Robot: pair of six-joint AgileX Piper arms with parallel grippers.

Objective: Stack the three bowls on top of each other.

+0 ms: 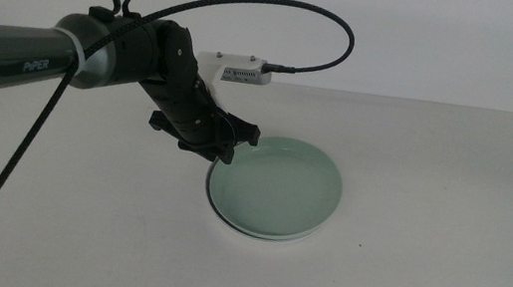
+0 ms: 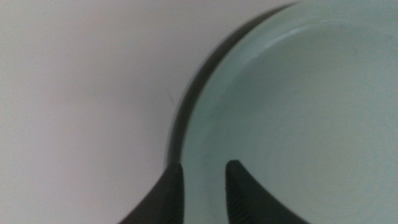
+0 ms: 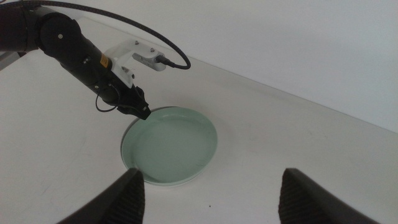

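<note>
the right gripper [image 3: 208,193] waits nearest the camera side, raised well back from the table [image 1: 431,188], its two dark jaws spread wide with nothing between them.

further in, the left gripper [image 1: 228,152] is at the far-left rim of the green bowl [image 1: 280,187]. the wrist view shows one jaw outside the rim and the other inside over the well, so the lip sits in the narrow gap; the jaws look nearly closed on it, though whether they actually pinch it is hard to tell.

the green bowl is shallow, round, smooth and glazed, with a low rim. a paler edge peeks out beneath it, so it seems to rest on another dish. being round, it has no long axis; the rim lies directly under the left gripper, by far the nearer arm.

beyond is plain matte white table.
</note>
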